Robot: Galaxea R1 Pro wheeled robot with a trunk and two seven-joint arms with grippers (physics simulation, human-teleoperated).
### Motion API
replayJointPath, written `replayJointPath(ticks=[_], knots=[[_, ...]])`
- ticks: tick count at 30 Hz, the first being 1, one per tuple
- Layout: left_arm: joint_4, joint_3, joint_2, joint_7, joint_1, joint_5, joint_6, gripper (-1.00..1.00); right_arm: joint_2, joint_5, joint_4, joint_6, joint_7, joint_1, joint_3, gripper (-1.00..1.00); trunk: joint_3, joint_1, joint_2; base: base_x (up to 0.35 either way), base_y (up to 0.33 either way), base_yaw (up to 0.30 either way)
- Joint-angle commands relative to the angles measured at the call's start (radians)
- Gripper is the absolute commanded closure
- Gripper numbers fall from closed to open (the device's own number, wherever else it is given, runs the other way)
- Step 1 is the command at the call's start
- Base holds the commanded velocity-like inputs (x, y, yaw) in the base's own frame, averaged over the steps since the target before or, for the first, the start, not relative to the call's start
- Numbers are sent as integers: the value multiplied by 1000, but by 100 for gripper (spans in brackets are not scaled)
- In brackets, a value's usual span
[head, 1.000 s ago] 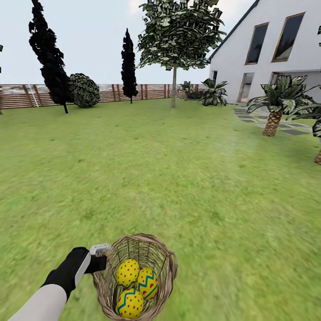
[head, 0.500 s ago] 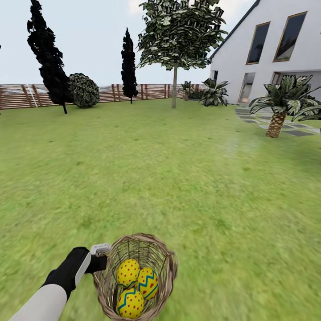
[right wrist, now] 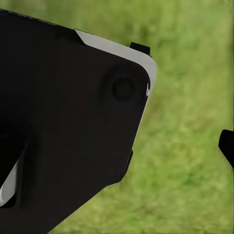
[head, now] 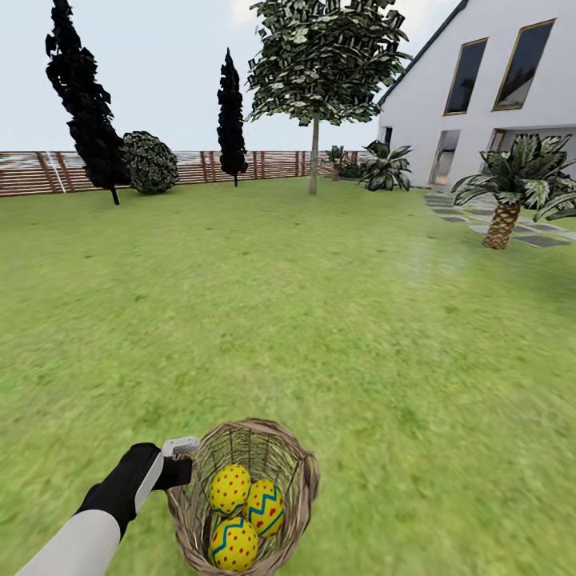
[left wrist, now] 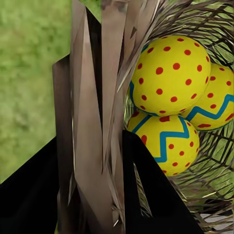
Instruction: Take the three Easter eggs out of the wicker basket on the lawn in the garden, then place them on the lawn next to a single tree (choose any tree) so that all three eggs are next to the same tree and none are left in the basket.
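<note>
The left hand is clamped on the rim of the wicker basket, carried above the lawn. Three eggs sit loose inside; smooth and round, they look apt to roll, so each wants a grip across its middle. The right hand is empty.

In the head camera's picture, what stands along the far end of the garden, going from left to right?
Tall dark cypress → round bush → smaller cypress → leafy tree → spiky shrub → white house → short palm.
</note>
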Motion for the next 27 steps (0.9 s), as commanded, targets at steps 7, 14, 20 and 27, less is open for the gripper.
replayJointPath(ticks=[7,14,20,27], knots=[[-1,3,-1,-2,-1,11,6,100,-1,8,4,-7,1,-2,-8,-100,-1,1,-1,325,97,0],[-1,3,0,-2,-1,11,6,100,-1,8,4,-7,1,-2,-9,-100,-1,1,-1,325,97,0],[-3,4,-1,-2,-1,11,6,100,-1,8,4,-7,1,-2,-8,-100,-1,1,-1,325,97,0],[-3,4,-1,-2,-1,11,6,100,-1,8,4,-7,1,-2,-8,-100,-1,1,-1,325,97,0]])
